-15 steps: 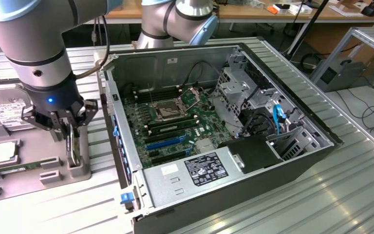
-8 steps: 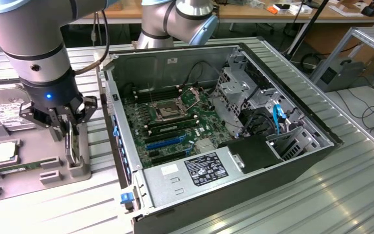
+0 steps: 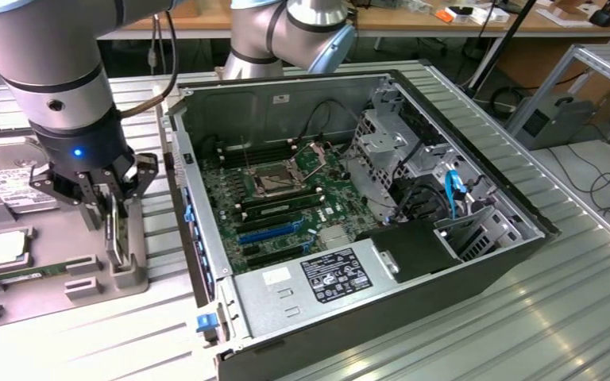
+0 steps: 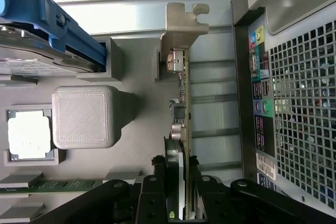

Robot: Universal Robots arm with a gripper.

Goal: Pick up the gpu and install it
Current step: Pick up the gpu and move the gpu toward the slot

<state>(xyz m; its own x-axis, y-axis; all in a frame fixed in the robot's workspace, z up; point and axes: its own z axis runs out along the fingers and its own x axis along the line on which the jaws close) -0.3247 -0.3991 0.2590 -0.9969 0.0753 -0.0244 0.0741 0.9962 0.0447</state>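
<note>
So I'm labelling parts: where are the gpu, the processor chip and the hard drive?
gpu (image 4: 182,95), wrist view, on its board edge
processor chip (image 4: 29,135), wrist view, on its silver lid
hard drive (image 3: 6,187), exterior view, on its white label

One gpu (image 3: 115,232), one hard drive (image 3: 4,187), one processor (image 3: 1,248), one memory stick (image 3: 25,274), one tray (image 3: 42,298), one case (image 3: 432,295), one gripper (image 3: 109,203).

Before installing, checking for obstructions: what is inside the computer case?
Inside the case: a motherboard with bare blue slots, a drive cage, a power supply. Whatever lies beneath that supply is hidden.
</note>
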